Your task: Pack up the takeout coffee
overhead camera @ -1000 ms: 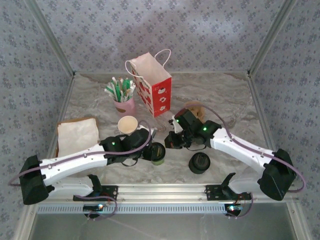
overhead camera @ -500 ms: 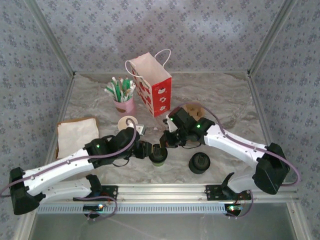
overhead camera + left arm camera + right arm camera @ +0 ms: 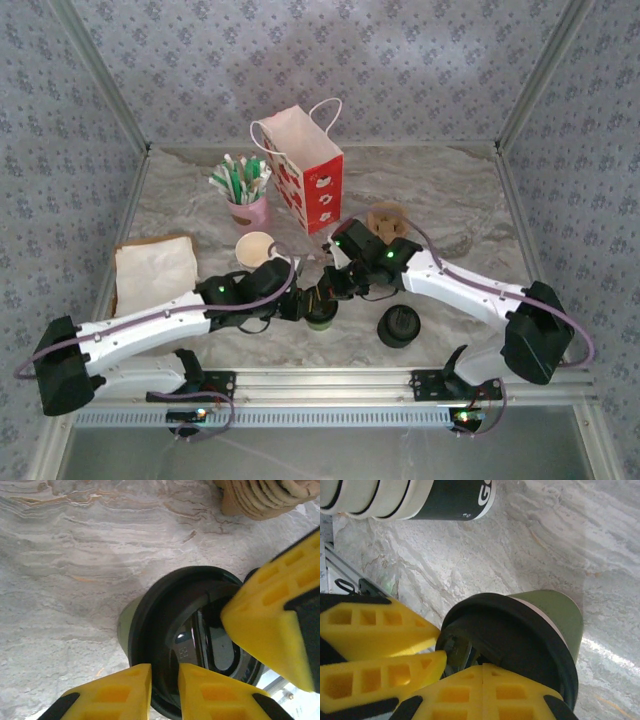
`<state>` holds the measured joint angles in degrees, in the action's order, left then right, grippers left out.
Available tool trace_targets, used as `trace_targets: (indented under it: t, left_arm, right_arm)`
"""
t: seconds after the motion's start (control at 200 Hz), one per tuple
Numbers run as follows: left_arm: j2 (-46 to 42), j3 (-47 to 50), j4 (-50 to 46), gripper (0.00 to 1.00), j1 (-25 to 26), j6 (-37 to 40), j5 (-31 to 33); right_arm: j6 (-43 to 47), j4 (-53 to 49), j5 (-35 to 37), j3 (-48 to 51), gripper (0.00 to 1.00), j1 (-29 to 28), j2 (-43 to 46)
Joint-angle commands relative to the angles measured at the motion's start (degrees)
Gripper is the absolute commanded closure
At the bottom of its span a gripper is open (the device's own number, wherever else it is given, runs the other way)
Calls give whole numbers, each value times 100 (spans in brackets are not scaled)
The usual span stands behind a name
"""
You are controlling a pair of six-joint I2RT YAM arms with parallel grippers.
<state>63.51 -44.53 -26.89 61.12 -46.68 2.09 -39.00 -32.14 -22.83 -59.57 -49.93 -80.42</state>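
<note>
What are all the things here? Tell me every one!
coffee: 1, green with black lid, front middle
bag: 1, red and white, back middle
pink cup: 1, holding straws, left of bag
white cups: 1 stack, in front of pink cup
lids: 1 pile, black, right of coffee
napkins: 1 pile, white, left edge
carrier: 1, brown, right of bag
table: 1, grey marble
left gripper: 1, yellow, slightly open, on coffee's lid
right gripper: 1, yellow, shut, on coffee's lid
</note>
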Motion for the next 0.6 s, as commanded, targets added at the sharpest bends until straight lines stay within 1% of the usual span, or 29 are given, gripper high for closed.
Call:
trace_targets:
  t: [0.0,0.265,0.375,0.595]
  left_arm:
    - [145,246,-72,80,-68,-113,-5]
    - [102,232,149,80,-61,-167,-195]
    - [74,105,133,78,-57,-158,-200]
    - [163,-29,127,76,-57,-125,-222]
  right_arm:
    - [138,-201,221,95,93,-61,-113]
    - [235,-510,335,-79,93,-80,-76]
    - [244,-653,418,-228,87,-140,106]
    - [237,-683,332,-218,84,-148,433]
